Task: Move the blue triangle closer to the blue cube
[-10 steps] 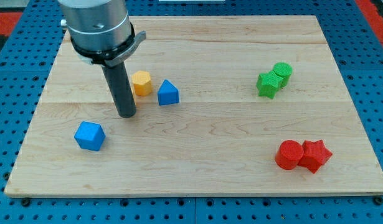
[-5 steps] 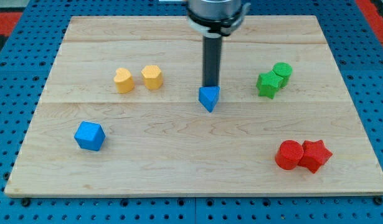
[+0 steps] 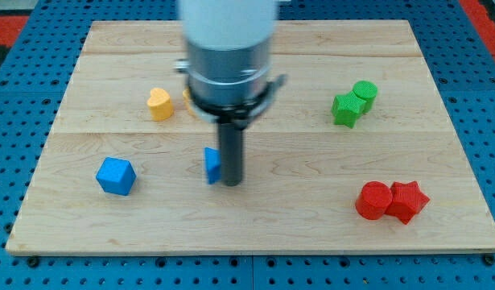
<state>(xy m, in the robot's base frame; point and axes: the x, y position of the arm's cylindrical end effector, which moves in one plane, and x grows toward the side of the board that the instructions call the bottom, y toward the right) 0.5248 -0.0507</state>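
Observation:
The blue triangle (image 3: 212, 164) lies a little below the board's middle, partly hidden by my rod. My tip (image 3: 231, 183) touches its right side. The blue cube (image 3: 116, 176) sits at the view's lower left, well to the left of the triangle. The arm's blurred grey body hangs over the board's upper middle.
A yellow heart block (image 3: 158, 104) lies at the upper left; a second yellow block (image 3: 187, 98) shows only partly behind the arm. Two green blocks (image 3: 352, 102) sit at the upper right. Two red blocks (image 3: 391, 200) sit at the lower right. The wooden board (image 3: 440, 145) rests on a blue pegboard.
The blue triangle has moved down and to the left, toward the blue cube. My tip followed it from above the triangle to its right side. The arm now covers one yellow block.

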